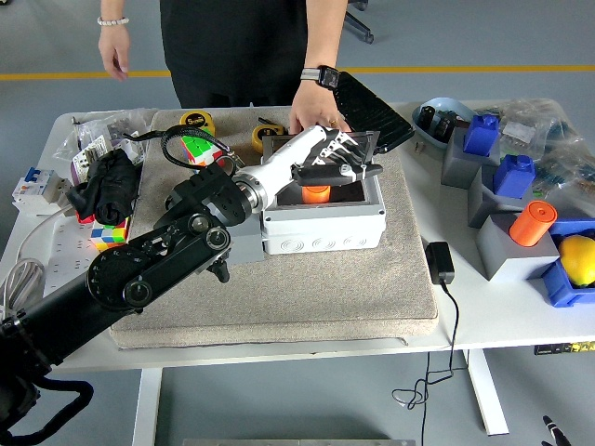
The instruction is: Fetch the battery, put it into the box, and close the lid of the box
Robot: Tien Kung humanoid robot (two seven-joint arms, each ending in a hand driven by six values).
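Note:
A white box (321,230) stands on the grey mat (307,288) with its clear lid (364,141) upright at the back. An orange battery (316,193) lies inside the box. My left hand (342,160) hovers over the box's back part, just in front of the lid, with the fingers relaxed and holding nothing. A person's hand (312,116) with a watch rests at the lid's far side. My right arm is out of view.
Two tape measures (196,121) and a Rubik's cube (198,149) lie at the mat's back left, with a black cloth (110,181) and another cube (107,237) beside it. A black adapter (440,263) lies right of the mat. Grey blocks, blue bins, an orange cylinder (532,222) and a yellow ball (577,257) stand at right.

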